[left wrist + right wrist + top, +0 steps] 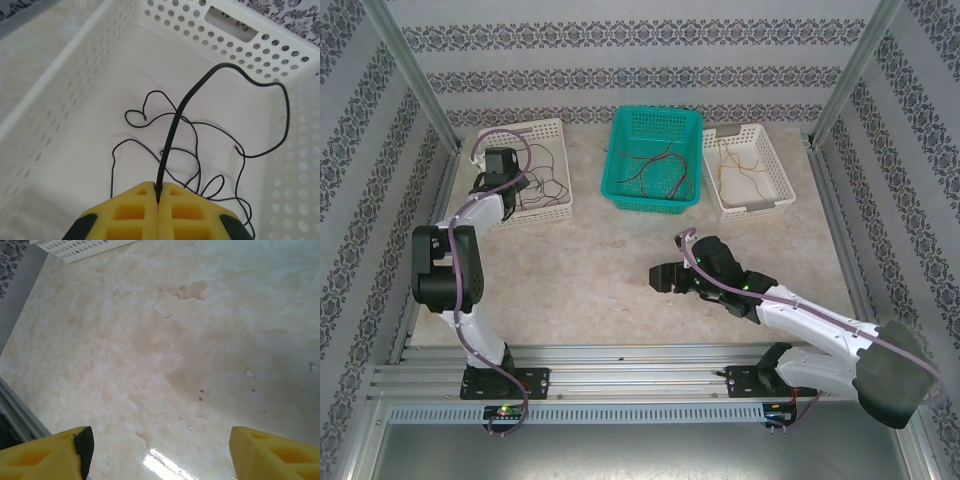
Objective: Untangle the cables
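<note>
Over perforated white basket [65,115], left tool [159,192] pinches thin black cable [172,132] — right tool [160,442] wide

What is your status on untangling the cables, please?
Left gripper shut on a black cable, over the left white basket. Right gripper open, above the table. More cables in the teal basket. Nothing blocking.

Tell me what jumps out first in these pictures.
The left gripper is shut on a black cable that arches up out of the left white basket. A bright teal basket holding wires sits mid-back on the table. The right gripper hangs open above the table.
</note>
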Controlling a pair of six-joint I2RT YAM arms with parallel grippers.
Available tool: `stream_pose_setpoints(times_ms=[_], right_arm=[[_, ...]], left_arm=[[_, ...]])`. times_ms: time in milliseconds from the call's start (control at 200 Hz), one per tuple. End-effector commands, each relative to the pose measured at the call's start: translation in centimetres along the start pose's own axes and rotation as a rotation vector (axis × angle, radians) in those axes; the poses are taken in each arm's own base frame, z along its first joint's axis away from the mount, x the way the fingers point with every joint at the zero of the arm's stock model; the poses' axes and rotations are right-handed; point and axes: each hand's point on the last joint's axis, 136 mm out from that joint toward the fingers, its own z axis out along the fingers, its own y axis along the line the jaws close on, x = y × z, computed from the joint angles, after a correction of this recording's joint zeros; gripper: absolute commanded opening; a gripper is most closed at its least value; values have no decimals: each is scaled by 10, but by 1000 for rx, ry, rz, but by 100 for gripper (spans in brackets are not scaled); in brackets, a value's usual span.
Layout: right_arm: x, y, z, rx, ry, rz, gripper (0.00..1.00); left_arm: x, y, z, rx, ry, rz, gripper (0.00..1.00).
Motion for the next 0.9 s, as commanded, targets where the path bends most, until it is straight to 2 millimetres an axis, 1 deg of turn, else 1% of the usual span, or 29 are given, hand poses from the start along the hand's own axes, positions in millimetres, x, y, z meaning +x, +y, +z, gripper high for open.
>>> stream_pose_setpoints(times_ms=[0, 15, 90, 115, 145, 185, 235, 275, 310, 325, 410, 495, 545, 600, 665, 729, 854, 874, 894], right_arm=[[0, 4, 2, -14, -4, -5, 72], [1, 4, 3, -14, -2, -5, 72], [0, 5, 4, -15, 0, -5, 72], [0, 5, 3, -17, 0, -5, 72], [0, 6, 4, -17, 0, -5, 72], [0, 6, 3, -17, 1, -5, 72], [-1, 6, 3, -17, 0, -6, 72], [-1, 6, 3, -16, 1, -5, 72], [-1, 6, 2, -17, 0, -5, 72], [-1, 7, 2, -18, 1, -6, 72], [-1, 7, 0, -17, -1, -7, 73], [-1, 8, -2, -18, -3, -7, 73], [-2, 8, -3, -15, -5, -7, 73], [-3, 8, -6, -9, -9, -11, 73], [-6, 8, -9, -4, -20, -19, 73], [-11, 7, -14, 14, -46, -32, 74], [-23, 3, -24, 39, -85, -38, 77], [-25, 2, -26, 46, -91, -36, 78], [-28, 0, -28, 57, -96, -36, 82]], left_arm=[[-10, -9, -3, 27, 34, -21, 1], [-10, -10, -2, 26, 36, -21, 6], [-11, -11, -2, 26, 52, -18, 12], [-10, -12, -2, 25, 56, -17, 17], [-10, -12, -2, 24, 60, -17, 25], [-9, -12, -1, 27, 66, -15, 27], [-9, -13, -2, 29, 75, -8, 34], [-9, -13, -3, 29, 80, -4, 41], [-11, -13, -4, 21, 82, -4, 51], [-12, -13, -5, 23, 82, -5, 54], [-17, -17, -11, 36, 77, -2, 59], [-25, -21, -19, 47, 69, -10, 69], [-31, -24, -26, 53, 64, -15, 78], [-39, -29, -36, 75, 50, -19, 84], [-48, -34, -52, 105, 28, -20, 91], [-56, -35, -69, 123, 5, -24, 99], [-64, -36, -103, 166, -35, -34, 100], [-63, -36, -107, 172, -37, -35, 100], [-64, -36, -113, 177, -40, -37, 100]])
